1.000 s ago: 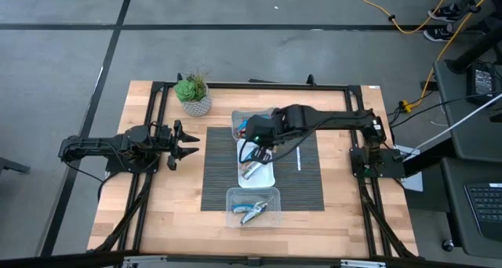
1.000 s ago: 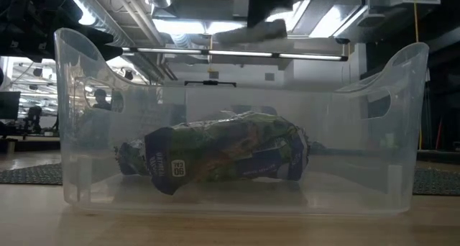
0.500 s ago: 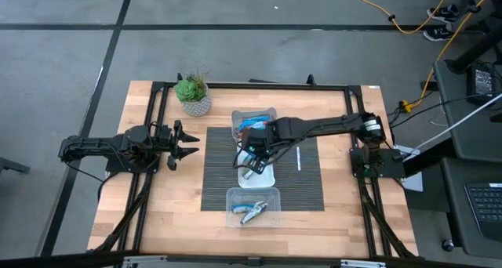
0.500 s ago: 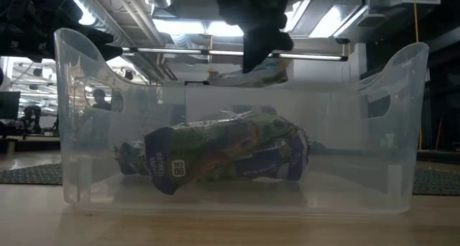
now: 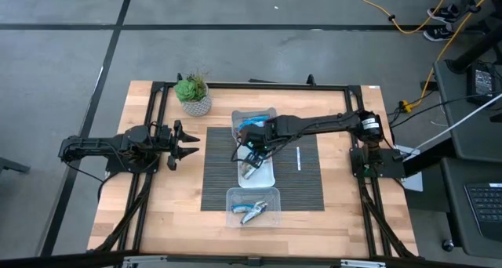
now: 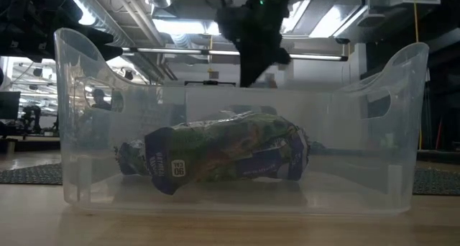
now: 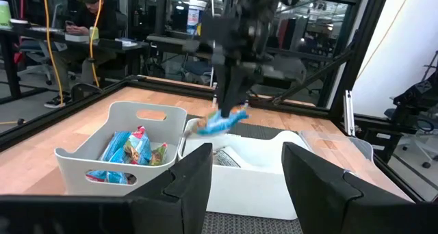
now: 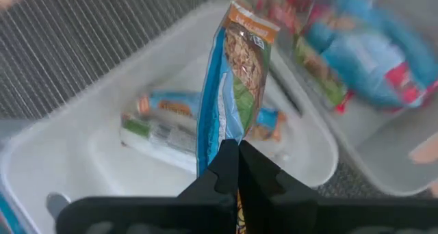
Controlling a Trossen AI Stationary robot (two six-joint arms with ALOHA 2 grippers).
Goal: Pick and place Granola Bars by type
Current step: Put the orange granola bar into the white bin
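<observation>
My right gripper [image 5: 252,148] hangs over the middle one of three tubs [image 5: 268,179], shut on a granola bar [image 8: 238,70] in a blue wrapper with an orange end. Two bars [image 8: 171,118] lie in that tub. The far tub [image 7: 82,155] holds several blue-and-red bars [image 8: 356,49]. In the near tub [image 6: 402,131] lie bars in blue and green wrappers [image 6: 215,156]. My left gripper [image 5: 190,143] waits open at the table's left, pointing level toward the tubs. My right gripper pinches the bar's wrapper near one end [image 8: 229,135] between its two fingers, coming from above and slanting down. The bar reaches out beyond the fingertips, tilted, lifted clear above the middle tub [image 7: 222,122].
A potted plant [image 5: 193,94] stands at the far left of the table. A thin white stick [image 5: 298,158] lies on the dark ribbed mat [image 5: 220,174] right of the tubs. Bare wood lies on both sides of the mat.
My right gripper has come down with the bar toward the middle tub, tipping more steeply downward. The bar has stayed in the shut fingers, clear of the tub.
</observation>
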